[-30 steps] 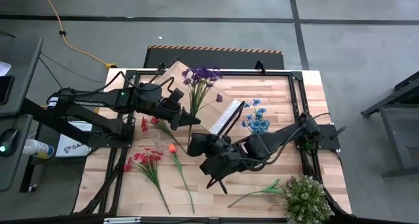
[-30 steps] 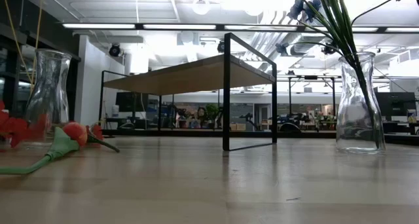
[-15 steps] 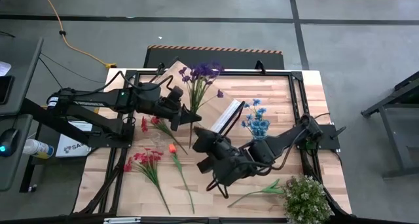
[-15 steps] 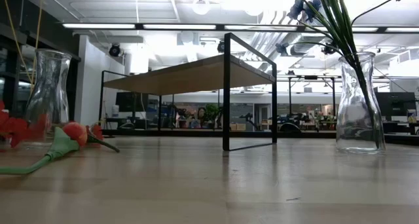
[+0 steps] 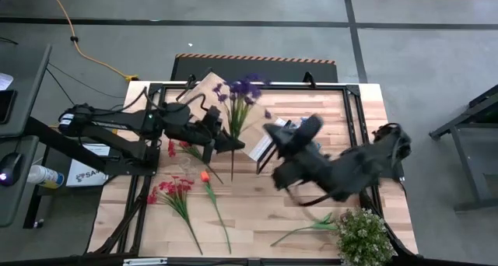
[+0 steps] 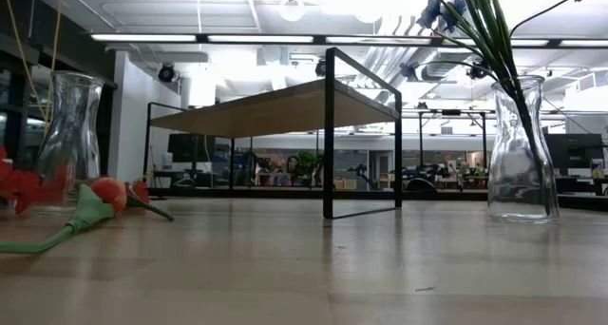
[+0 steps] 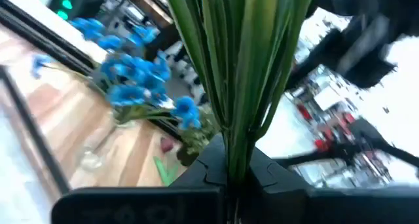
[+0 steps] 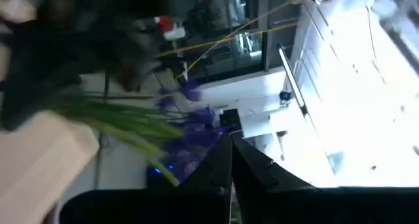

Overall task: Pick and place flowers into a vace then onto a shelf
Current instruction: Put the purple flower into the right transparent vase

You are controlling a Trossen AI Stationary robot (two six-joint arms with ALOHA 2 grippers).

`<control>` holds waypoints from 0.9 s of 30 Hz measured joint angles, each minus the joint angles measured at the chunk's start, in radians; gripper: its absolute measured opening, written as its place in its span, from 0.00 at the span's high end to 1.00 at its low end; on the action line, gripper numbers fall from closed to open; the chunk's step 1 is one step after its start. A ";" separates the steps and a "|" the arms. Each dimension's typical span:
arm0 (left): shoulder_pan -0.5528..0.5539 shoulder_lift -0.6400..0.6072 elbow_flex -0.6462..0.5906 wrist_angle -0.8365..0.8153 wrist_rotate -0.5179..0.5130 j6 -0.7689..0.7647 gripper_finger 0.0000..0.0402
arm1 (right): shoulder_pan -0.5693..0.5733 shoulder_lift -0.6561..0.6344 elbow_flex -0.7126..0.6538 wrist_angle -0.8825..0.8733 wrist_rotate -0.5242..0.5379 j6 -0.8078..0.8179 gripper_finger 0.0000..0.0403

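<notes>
My left gripper (image 5: 228, 144) is shut on a bunch of purple flowers (image 5: 244, 88) above the shelf (image 5: 204, 85), a light wood board on black legs (image 6: 275, 105). My right gripper (image 8: 230, 160) is shut on nothing and hangs high over the table's middle (image 5: 274, 134), pointing toward the purple blooms (image 8: 188, 133). Blue flowers stand with their stems in a glass vase (image 6: 521, 154). An empty vase (image 6: 71, 135) stands at the left. Red sprays (image 5: 175, 190), an orange tulip (image 5: 205, 175) and a long green stem (image 5: 302, 229) lie flat on the table. My left gripper pinches the bunched green stems (image 7: 230, 160) of the purple flowers between its two fingers, well below the blooms. The fingers come in level and lie across the stems. The bunch is lifted clear of the table, and a short length of stem (image 5: 231, 169) sticks out past the fingers.
A bushy green plant (image 5: 362, 236) stands at the near right corner. The table's black frame (image 5: 354, 118) runs around the work area. Bare wood (image 5: 257, 211) lies between the tulip and the long green stem.
My right gripper has risen quickly from well above the near middle of the table and swung toward the far edge, rolling as it went; it stays shut. My left gripper has stayed over the shelf with the purple flowers.
</notes>
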 joint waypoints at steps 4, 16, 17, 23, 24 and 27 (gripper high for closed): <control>-0.044 0.050 0.001 0.115 0.000 0.007 0.90 | 0.020 -0.063 0.000 0.049 -0.004 0.064 1.00; -0.113 0.186 0.032 0.328 -0.008 0.085 0.90 | 0.063 -0.205 0.000 0.077 -0.143 0.217 1.00; -0.121 0.197 0.050 0.325 -0.007 0.100 0.90 | 0.063 -0.216 0.000 0.077 -0.156 0.242 1.00; -0.154 0.292 0.225 0.242 -0.027 0.216 0.90 | 0.062 -0.273 0.000 0.078 -0.164 0.333 1.00; -0.157 0.307 0.257 0.213 -0.037 0.236 0.90 | 0.062 -0.282 0.000 0.078 -0.165 0.349 1.00; -0.161 0.364 0.364 0.136 -0.050 0.300 0.90 | 0.062 -0.306 0.000 0.076 -0.155 0.443 1.00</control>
